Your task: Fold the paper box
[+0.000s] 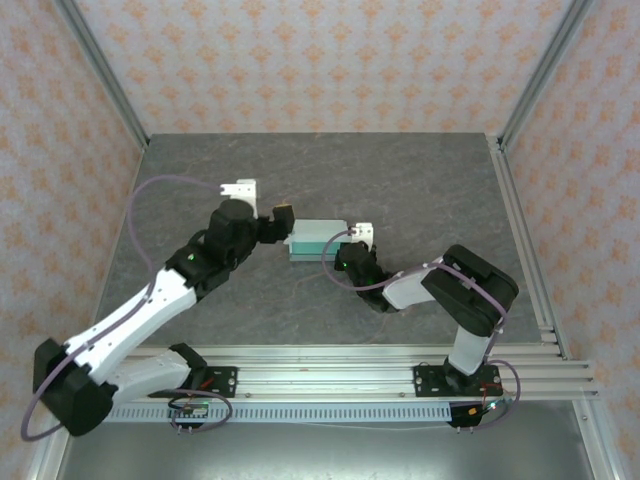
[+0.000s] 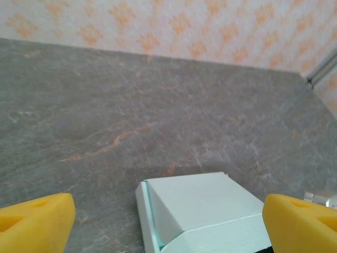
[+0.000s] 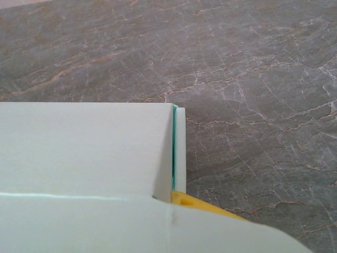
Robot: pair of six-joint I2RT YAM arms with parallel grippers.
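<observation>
Near the middle of the grey marbled table (image 1: pixel 400 180), the paper box (image 1: pixel 315 240) sits as a small, shallow, pale mint rectangle with its long side running left to right, seen between the two claws. The left gripper (image 1: pixel 285 225) reaches in from the left and hovers well above the box's left end. From its own wrist camera the jaws stand released and wide: one yellow fingertip (image 2: pixel 34 219) sits at the far left, well apart from the card, while the other sits at the far right, just beside the box's edge. The box (image 2: pixel 200 211) lies between them, with one folded panel sloping up and a thin white wall along its left side. The right gripper (image 1: pixel 345 255) comes in from the right arm, which is bent low over the table, and sits at the near-right corner of the box. It is clenched tight. In its wrist view a broad card panel of the box (image 3: pixel 79 147) lies across the lower frame, right over the fingers, so that one yellow fingertip (image 3: pixel 200 204) pokes out from behind it beside an upright wall with a thin teal edge. Whether any card is nipped between those fingers I can't make out. Patterned peach wallpaper (image 1: pixel 300 60) closes the far side, and the aluminium rail (image 1: pixel 330 365) carries both arm bases at the near edge.
</observation>
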